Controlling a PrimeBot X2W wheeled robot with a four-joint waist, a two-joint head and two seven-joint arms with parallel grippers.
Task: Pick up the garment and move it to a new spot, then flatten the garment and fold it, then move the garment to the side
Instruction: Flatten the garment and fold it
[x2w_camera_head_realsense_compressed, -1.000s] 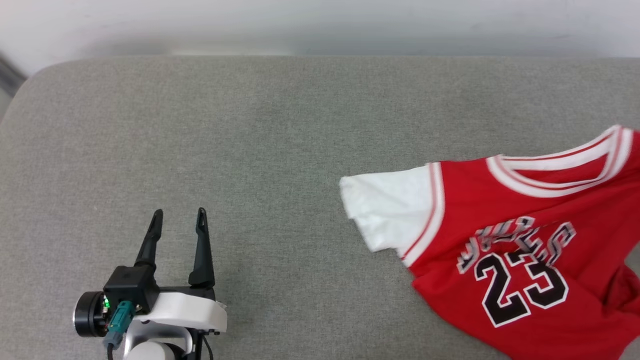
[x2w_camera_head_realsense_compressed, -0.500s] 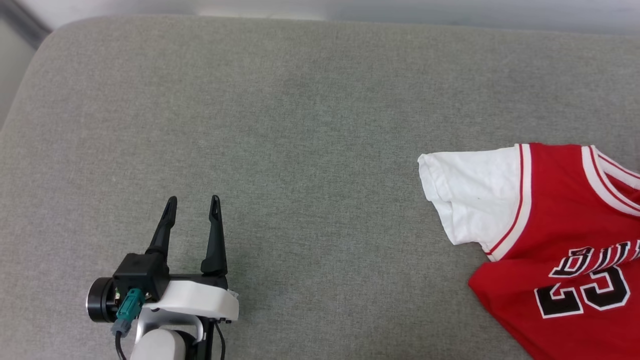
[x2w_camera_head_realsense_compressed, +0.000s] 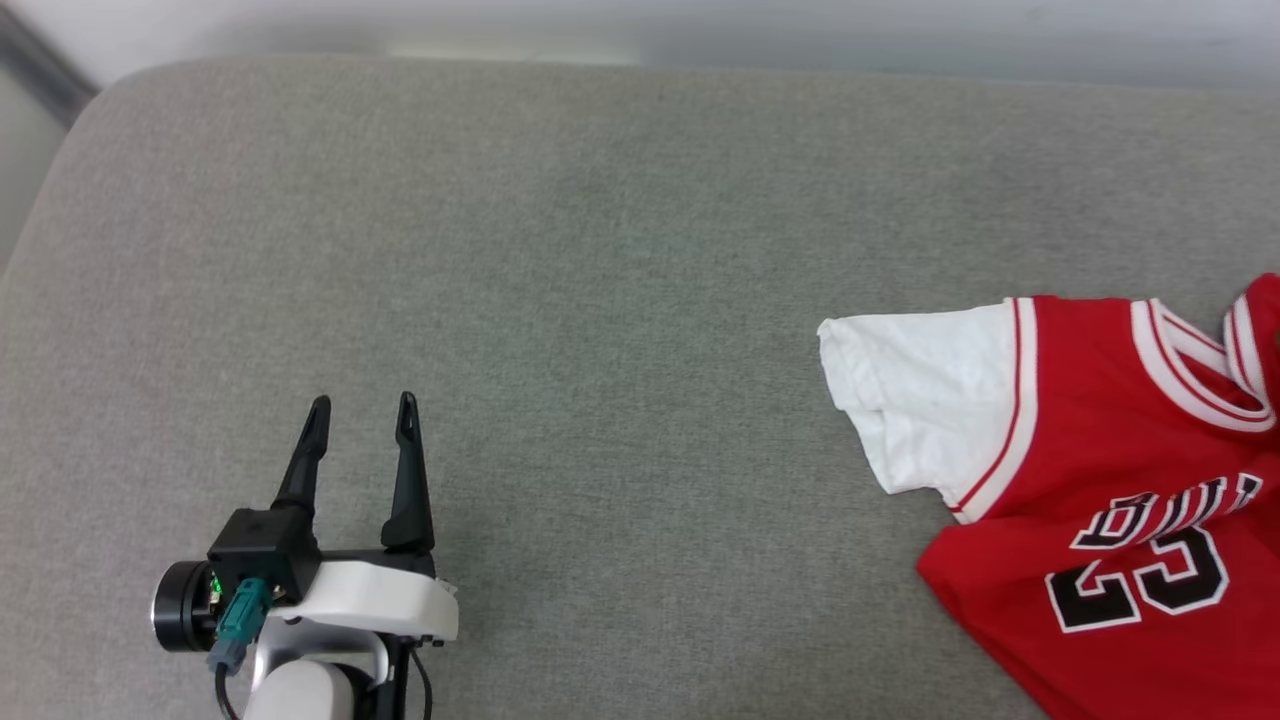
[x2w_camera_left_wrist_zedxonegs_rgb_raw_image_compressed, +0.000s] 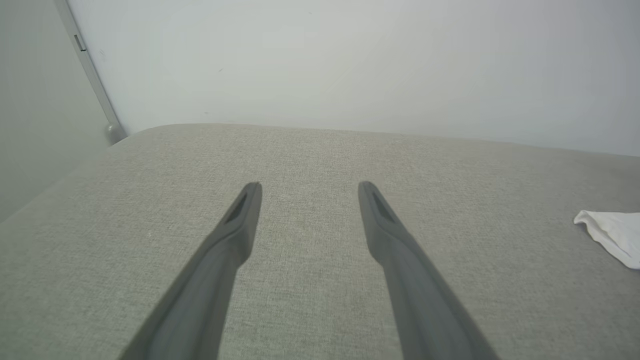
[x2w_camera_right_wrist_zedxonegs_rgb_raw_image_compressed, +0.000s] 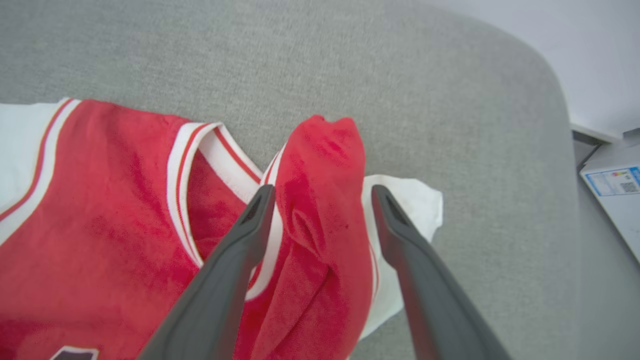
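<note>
While hanging low over the front left part of the grey upholstered cushion (x2w_camera_head_realsense_compressed: 600, 250), grips nothing: left gripper (x2w_camera_head_realsense_compressed: 362, 400) spread wide, dark fingers aimed at the back edge, only bare fabric between them. Well apart from it, against the right edge, the red jersey (x2w_camera_head_realsense_compressed: 1080, 420), front side up, crumpled rather than flat. Nearest the cushion's middle, one white sleeve (x2w_camera_head_realsense_compressed: 920, 400) with red-and-white trim. Further right, the striped collar (x2w_camera_head_realsense_compressed: 1190, 370). Toward the front edge from there, black white-outlined lettering (x2w_camera_head_realsense_compressed: 1150, 560) and numerals, partly hidden by folds in the cloth. Over the collar end of the jersey, right gripper (x2w_camera_right_wrist_zedxonegs_rgb_raw_image_compressed: 321, 190) with jaws set wide, about as far apart as the left's. Between its fingers, a raised ridge of red cloth, not pinched. Beyond that ridge, the second white sleeve (x2w_camera_right_wrist_zedxonegs_rgb_raw_image_compressed: 405, 210), toward the rounded back right corner. Past the right edge, a white box (x2w_camera_right_wrist_zedxonegs_rgb_raw_image_compressed: 615, 190) with a printed label.
</note>
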